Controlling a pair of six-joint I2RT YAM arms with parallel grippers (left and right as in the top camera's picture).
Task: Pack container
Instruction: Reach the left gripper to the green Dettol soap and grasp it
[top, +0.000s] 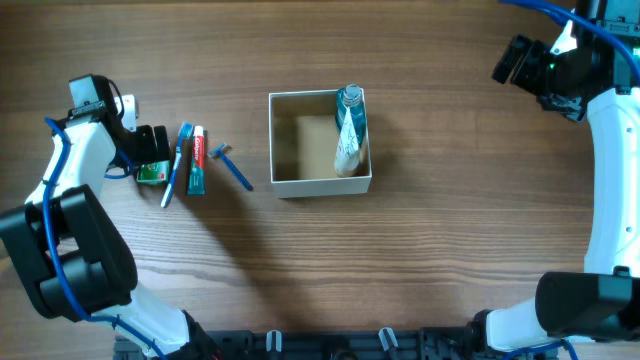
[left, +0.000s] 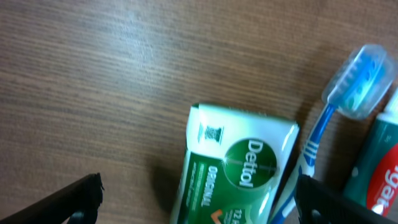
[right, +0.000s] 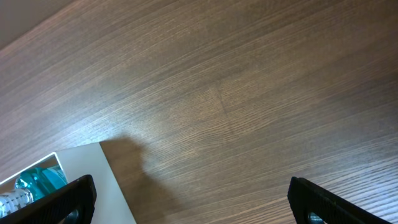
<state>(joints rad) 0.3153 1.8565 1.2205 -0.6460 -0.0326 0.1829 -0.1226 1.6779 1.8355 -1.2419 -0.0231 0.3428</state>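
We see the container (top: 322, 185), a square open-top box, sitting near the middle of the table (top: 450, 220). Inside it one item is packed: a blue-green bottle (top: 349, 135) lying along the box's right wall. The rest of its tan floor is bare. In the right wrist view a corner of the container (right: 115, 186) and the bottle's cap (right: 34, 183) show at the lower left. To the left of the box, apart from it, four toiletries wait on the wood. Nearest is a blue razor (top: 233, 168), then a toothpaste tube (top: 197, 160), a toothbrush (top: 176, 165) just beside it, and a green soap box (top: 152, 174) at the far end. The left gripper (top: 150, 158) hangs over the soap box with its jaws spread wide. In the left wrist view the left gripper (left: 199, 208) has a finger on either side of the soap box (left: 233, 168) and neither touches it. The toothbrush head (left: 348, 87) and the toothpaste (left: 379, 168) lie close on the right. The right gripper (top: 510, 62) is well away at the table's far right, jaws released and empty over bare wood (right: 202, 208). We judge the packing about one fifth done, with the soap box likely the next item to go in.
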